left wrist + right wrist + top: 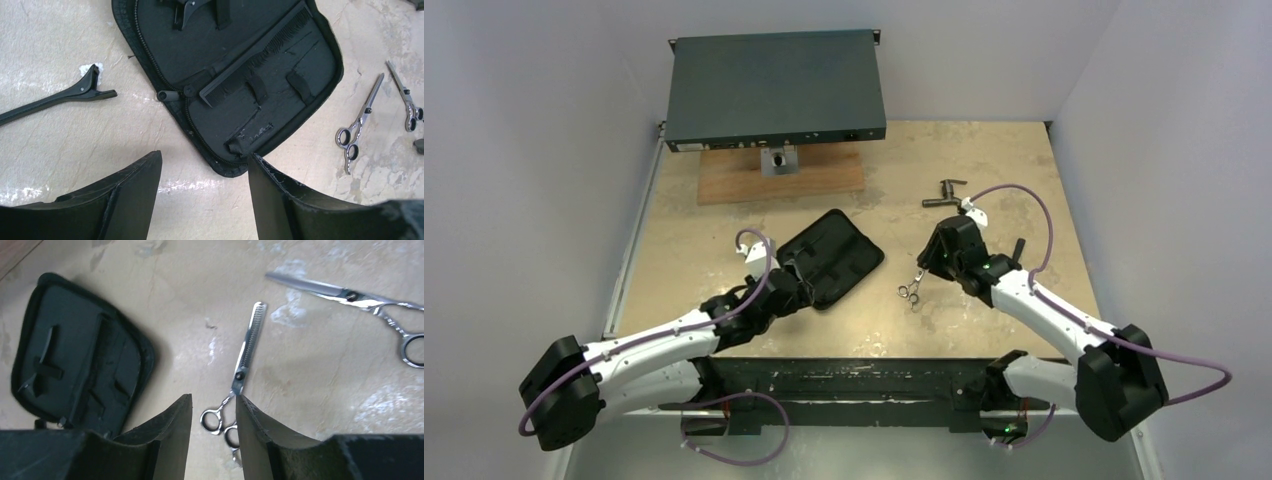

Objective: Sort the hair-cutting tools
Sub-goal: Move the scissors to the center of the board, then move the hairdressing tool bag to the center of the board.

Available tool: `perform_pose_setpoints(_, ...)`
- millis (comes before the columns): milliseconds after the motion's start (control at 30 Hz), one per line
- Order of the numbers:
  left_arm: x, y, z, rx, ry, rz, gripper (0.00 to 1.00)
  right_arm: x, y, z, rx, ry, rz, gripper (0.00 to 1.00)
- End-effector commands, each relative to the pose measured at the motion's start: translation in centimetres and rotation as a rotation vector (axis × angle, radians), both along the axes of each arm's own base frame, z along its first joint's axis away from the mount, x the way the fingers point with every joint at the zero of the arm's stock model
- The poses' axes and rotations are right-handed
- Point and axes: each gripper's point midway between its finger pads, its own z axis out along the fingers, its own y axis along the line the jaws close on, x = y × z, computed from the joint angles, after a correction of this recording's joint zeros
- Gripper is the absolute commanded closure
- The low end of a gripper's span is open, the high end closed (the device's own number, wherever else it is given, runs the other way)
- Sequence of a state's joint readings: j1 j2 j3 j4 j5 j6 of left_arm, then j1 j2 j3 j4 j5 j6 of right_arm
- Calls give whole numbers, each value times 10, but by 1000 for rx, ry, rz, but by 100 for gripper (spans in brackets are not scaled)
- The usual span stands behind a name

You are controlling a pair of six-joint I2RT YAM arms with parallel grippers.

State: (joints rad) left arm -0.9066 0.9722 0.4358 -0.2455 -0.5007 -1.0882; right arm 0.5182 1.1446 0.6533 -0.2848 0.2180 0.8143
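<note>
An open black zip case (829, 258) lies mid-table, with a slim black comb (255, 55) tucked in its straps and a black clip (187, 10) at its far end. Another thin black clip (55, 97) lies on the table left of the case. Silver thinning scissors (245, 360) lie flat, their finger rings between the spread fingers of my right gripper (213, 402), which is open and hovers over them. Plain silver scissors (350, 295) lie to their right. My left gripper (205, 165) is open and empty at the case's near corner.
A dark rack unit (774, 90) sits on a wooden board (779, 175) at the back. A dark metal T-shaped fitting (944, 192) lies behind the right gripper (929, 265). White walls close in both sides of the table.
</note>
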Motion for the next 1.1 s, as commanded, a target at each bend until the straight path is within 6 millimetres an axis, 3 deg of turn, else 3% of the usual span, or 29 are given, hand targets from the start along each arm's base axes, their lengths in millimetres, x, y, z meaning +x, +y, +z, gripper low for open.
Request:
perform_pose_setpoints(0, 13, -14, 25, -41, -45, -15, 37, 15, -12, -3, -47, 3, -18, 63)
perform_pose_setpoints(567, 6, -7, 16, -40, -20, -9, 37, 33, 1, -42, -63, 75, -8, 62)
perform_pose_setpoints(733, 7, -5, 17, -34, -29, -1, 37, 37, -3, -27, -81, 23, -14, 62)
perform_pose_setpoints(833, 9, -2, 18, -31, -34, 7, 37, 37, 12, -6, -48, -45, 45, 62)
perform_pose_setpoints(933, 11, 6, 20, -31, -32, 35, 37, 31, 49, 10, 48, -93, 163, 59)
perform_pose_setpoints(1067, 11, 22, 22, -48, -31, 75, 37, 21, 85, 9, 245, -67, 229, 55)
